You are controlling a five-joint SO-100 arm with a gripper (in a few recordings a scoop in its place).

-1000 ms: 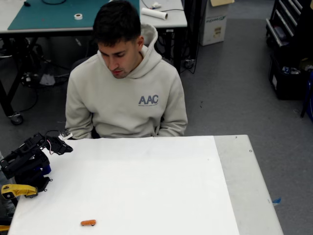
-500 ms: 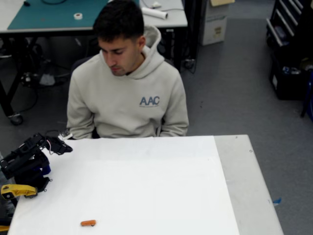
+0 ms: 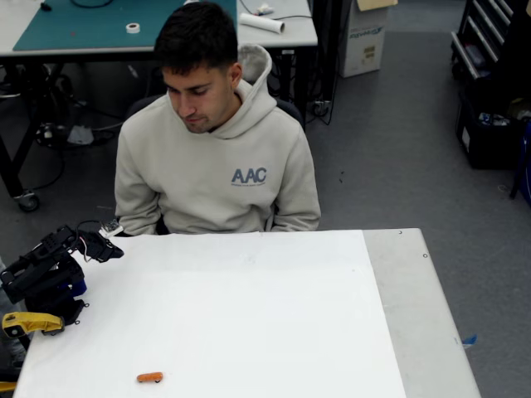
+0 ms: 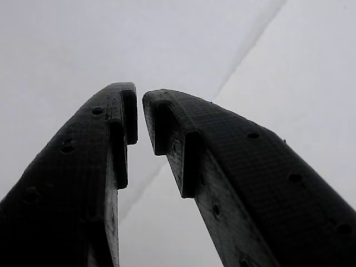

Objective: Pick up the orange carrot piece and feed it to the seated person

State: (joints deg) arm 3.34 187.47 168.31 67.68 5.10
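One carrot piece point(image 3: 150, 377). One person point(image 3: 217, 157), seated. One arm, one claw point(image 3: 106, 247), two fingers point(image 4: 105, 167). One yellow handle point(image 3: 31, 322). One white bench point(image 3: 249, 315). One tape roll point(image 3: 133, 27).

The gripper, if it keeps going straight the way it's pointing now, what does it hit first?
Probably the white table: the gripper, nearly closed and empty, faces bare tabletop in the wrist view. Depth is unclear.
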